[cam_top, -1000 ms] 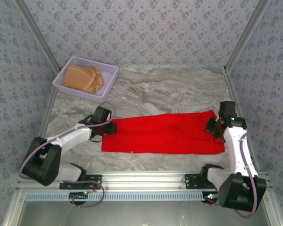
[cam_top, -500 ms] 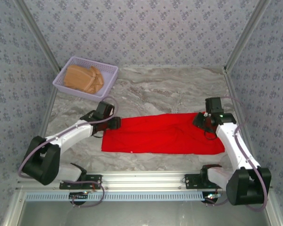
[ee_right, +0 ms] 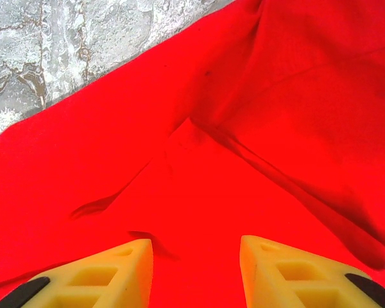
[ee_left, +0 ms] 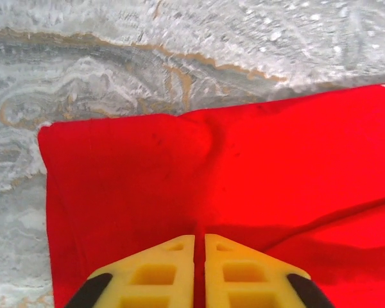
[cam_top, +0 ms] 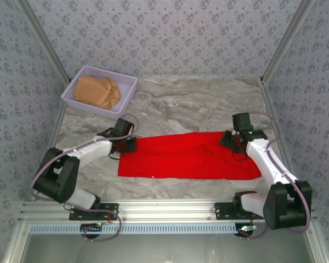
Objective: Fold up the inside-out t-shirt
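Left gripper (ee_left: 199, 237) fingers are resting together over the red t-shirt's (cam_top: 186, 156) left end; right gripper (ee_right: 196, 242) fingers are standing apart above its right end.

From the top cam I've got open marble (cam_top: 192, 101) across the upper middle and upper right of the frame. The upper left corner is taken by the basket (cam_top: 129, 94). The shirt (cam_top: 186, 156) lies flat across the centre, so it's easy to pass over. My left arm (cam_top: 82, 156) cuts across the lower left and my right arm (cam_top: 268, 164) runs down the right edge. Walls (cam_top: 170, 38) close in on the left, right and back, and there's a rail (cam_top: 164, 211) along the bottom.
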`<action>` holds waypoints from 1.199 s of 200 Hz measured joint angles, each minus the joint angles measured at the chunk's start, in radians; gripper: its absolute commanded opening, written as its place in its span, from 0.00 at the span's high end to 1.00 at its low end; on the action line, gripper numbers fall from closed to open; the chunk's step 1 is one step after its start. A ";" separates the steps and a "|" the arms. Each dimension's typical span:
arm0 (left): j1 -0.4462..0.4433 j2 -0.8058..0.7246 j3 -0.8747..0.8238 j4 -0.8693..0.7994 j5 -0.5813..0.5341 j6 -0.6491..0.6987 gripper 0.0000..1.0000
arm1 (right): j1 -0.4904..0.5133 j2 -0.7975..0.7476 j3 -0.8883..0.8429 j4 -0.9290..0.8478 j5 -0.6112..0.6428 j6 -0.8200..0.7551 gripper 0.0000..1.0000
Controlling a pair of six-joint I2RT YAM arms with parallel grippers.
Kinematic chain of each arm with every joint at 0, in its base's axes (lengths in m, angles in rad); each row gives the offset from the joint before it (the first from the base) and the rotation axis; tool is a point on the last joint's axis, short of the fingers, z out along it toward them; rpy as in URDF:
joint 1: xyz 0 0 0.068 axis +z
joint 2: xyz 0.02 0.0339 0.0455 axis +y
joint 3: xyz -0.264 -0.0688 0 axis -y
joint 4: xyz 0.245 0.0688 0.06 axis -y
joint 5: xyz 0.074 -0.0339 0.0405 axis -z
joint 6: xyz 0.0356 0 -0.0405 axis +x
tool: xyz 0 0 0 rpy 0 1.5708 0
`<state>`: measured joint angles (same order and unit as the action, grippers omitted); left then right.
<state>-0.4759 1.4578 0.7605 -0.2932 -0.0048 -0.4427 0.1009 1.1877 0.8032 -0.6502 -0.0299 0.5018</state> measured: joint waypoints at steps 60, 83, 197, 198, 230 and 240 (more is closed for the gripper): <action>-0.098 -0.151 0.045 -0.110 -0.159 0.090 0.83 | -0.005 0.022 0.000 0.000 -0.016 0.000 0.57; -0.132 -0.162 0.046 -0.157 -0.223 0.094 0.73 | -0.019 0.026 0.000 0.000 -0.015 0.000 0.56; -0.175 -0.112 0.050 -0.067 -0.134 0.042 0.32 | -0.060 0.366 0.157 0.167 0.005 -0.019 0.53; -0.175 -0.109 0.051 -0.066 -0.133 0.042 0.32 | -0.060 0.369 0.157 0.167 0.004 -0.020 0.53; -0.159 0.004 0.124 -0.047 -0.103 0.049 0.32 | -0.056 0.426 0.157 0.177 -0.020 -0.031 0.59; -0.147 0.021 0.127 -0.047 -0.100 0.049 0.31 | -0.053 0.428 0.154 0.179 -0.026 -0.032 0.62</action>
<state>-0.6231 1.4792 0.8879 -0.3401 -0.1043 -0.3935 0.0475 1.6157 0.9577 -0.4713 -0.0559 0.4694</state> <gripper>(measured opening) 0.684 0.410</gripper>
